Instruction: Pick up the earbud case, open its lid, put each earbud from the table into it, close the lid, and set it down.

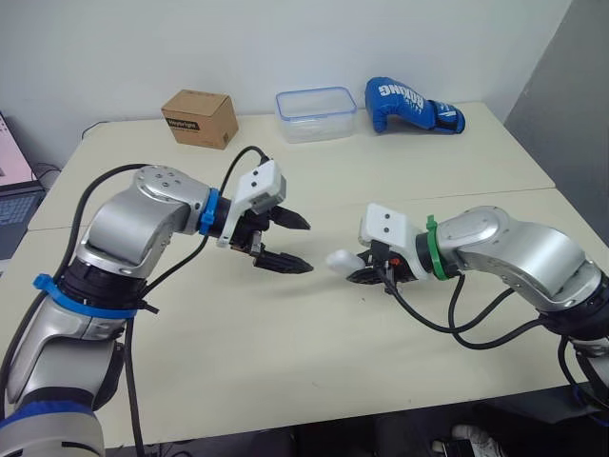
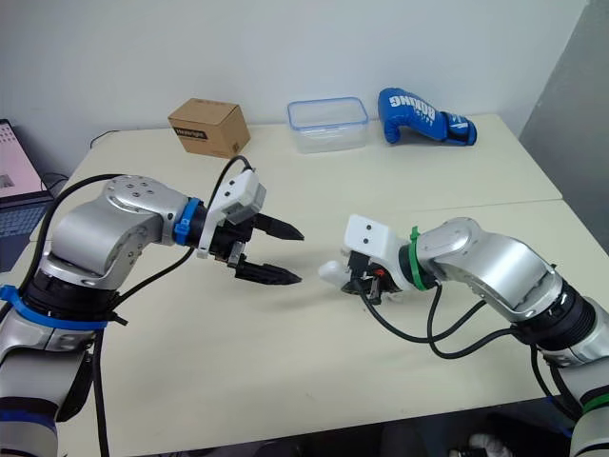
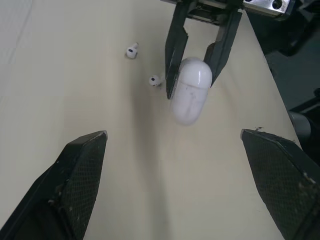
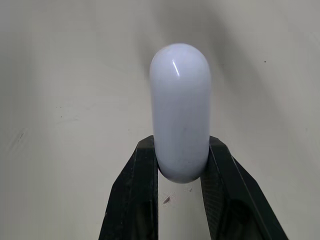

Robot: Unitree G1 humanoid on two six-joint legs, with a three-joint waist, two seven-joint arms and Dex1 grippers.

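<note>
White case (image 4: 180,100), base hidden in right gripper (image 4: 181,146)

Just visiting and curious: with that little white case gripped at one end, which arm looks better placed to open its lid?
Probably the left. The right gripper is shut on the earbud case and has to hold it, while the left gripper is open, empty and pointed at the case's free end.

The white oval earbud case (image 4: 180,110) is smooth, glossy plastic; the pale beige worktop (image 1: 314,352) is matt; the brown box (image 1: 200,117), cardboard.
</note>
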